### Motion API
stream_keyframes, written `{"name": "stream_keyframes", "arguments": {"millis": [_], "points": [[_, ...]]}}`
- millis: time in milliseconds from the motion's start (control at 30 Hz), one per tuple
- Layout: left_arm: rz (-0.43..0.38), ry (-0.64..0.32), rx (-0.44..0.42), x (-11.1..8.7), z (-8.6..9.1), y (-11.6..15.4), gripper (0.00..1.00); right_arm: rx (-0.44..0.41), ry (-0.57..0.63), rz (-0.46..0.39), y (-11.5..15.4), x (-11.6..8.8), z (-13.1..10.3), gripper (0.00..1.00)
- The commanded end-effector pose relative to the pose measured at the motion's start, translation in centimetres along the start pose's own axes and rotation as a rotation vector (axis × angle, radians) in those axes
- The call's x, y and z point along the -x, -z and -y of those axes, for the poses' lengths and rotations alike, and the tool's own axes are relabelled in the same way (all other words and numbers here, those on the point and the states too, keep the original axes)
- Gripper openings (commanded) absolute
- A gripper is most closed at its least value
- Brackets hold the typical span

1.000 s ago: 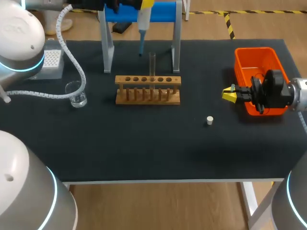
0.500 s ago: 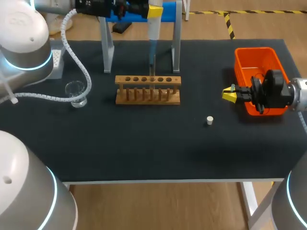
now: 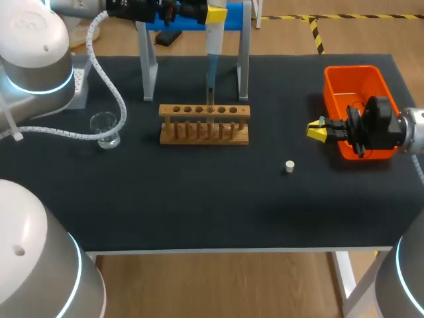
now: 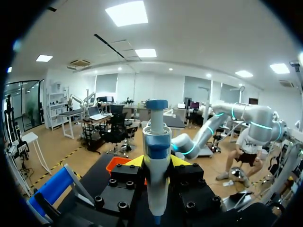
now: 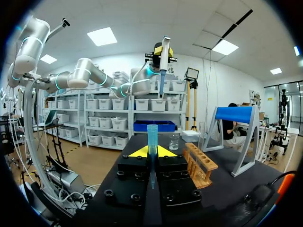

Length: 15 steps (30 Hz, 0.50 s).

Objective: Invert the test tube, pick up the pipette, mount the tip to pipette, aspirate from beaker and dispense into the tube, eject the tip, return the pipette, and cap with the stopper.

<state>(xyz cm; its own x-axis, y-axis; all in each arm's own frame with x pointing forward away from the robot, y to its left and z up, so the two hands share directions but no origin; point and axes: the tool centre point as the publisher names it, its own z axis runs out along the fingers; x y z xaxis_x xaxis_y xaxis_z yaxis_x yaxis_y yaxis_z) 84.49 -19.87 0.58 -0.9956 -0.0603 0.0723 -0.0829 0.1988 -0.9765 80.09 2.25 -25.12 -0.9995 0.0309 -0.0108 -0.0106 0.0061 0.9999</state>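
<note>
- left fingers [image 3: 215,13] clamped on pipette [image 3: 212,48], held upright, high over far centre of bench [image 3: 199,205]; left wrist view confirms: body [image 4: 156,142] pinched between the yellow tips
- pipette's blue lower end straight over tube [image 3: 210,99]; cannot tell whether at the mouth or just inside
- tube upright in rack [image 3: 204,129], in a hole just right of middle
- right fingers [image 3: 317,131] closed on a blue tip [image 5: 152,137], standing upright between the yellow tips; held above bench on the right, just left of orange bin [image 3: 354,76]
- stopper [image 3: 289,166] loose on bench, near-left of right fingers, apart from rack
- beaker [image 3: 105,129] on the left, well apart from rack, grey hose [image 3: 106,93] of left arm hanging beside it
- blue-barred stand [image 3: 244,63] just behind rack
</note>
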Motion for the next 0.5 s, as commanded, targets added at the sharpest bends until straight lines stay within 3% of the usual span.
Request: {"name": "stream_keyframes", "arguments": {"millis": [33,500], "points": [[-0.001,-0.002,-0.003,0.0,0.0,0.0,0.00,0.000,0.001,0.000,0.0,0.0,0.0,0.00],[-0.031,-0.011,-0.060,-1.4,-1.1,-3.2,0.00,0.000,0.001,0.000,0.0,0.0,0.0,0.00]]}}
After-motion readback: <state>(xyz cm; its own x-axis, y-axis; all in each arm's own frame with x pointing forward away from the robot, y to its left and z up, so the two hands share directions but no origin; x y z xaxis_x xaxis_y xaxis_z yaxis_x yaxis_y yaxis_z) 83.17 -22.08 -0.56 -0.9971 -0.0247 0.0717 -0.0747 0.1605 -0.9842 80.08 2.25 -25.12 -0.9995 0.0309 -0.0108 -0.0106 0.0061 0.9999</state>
